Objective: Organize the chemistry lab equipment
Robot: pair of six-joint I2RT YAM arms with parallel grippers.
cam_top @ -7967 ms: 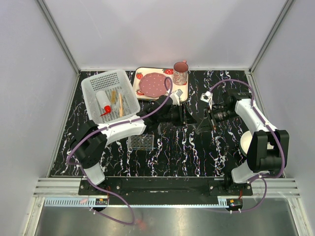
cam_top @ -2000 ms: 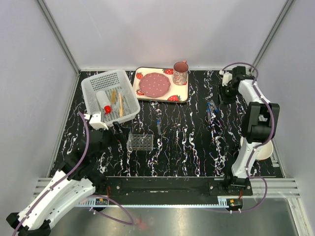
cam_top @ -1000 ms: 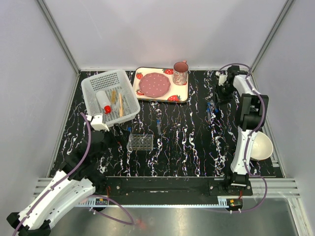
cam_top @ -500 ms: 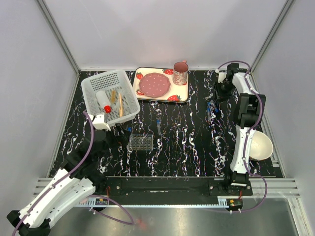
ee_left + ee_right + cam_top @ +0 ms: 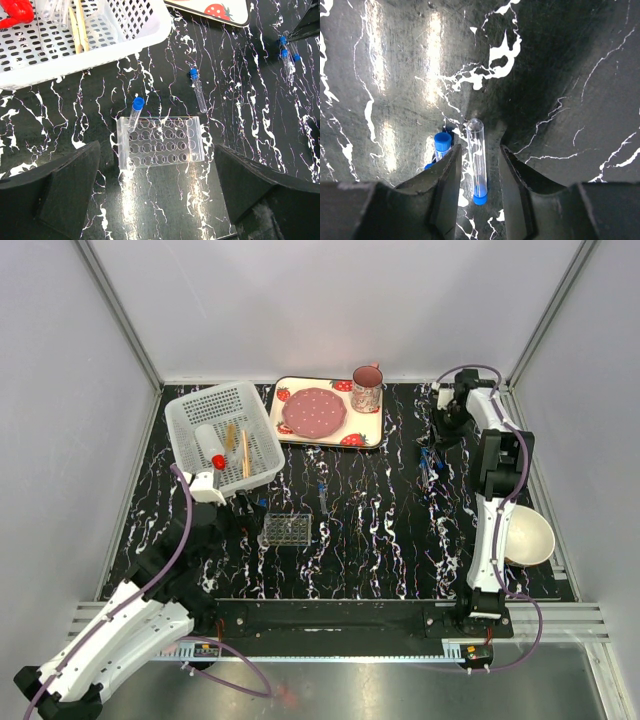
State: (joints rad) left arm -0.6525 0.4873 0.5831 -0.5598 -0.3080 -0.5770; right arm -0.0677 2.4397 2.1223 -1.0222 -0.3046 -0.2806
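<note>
Black white-veined tabletop (image 5: 400, 540), pale grey walls (image 5: 330, 300)

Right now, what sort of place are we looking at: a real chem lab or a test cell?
Probably a robot test cell staged as a lab bench: plain white walls boxing in a black white-veined tabletop, a clear plastic grid tube rack and blue-capped clear tubes, beside a strawberry-printed tray.

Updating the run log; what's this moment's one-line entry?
left pincer: open, aimed at tube rack | racked tube: one, corner slot | right pincer: open, straddling lying tube

White arms (image 5: 112, 633); purple cables (image 5: 470, 368); black tools (image 5: 159, 192).
</note>
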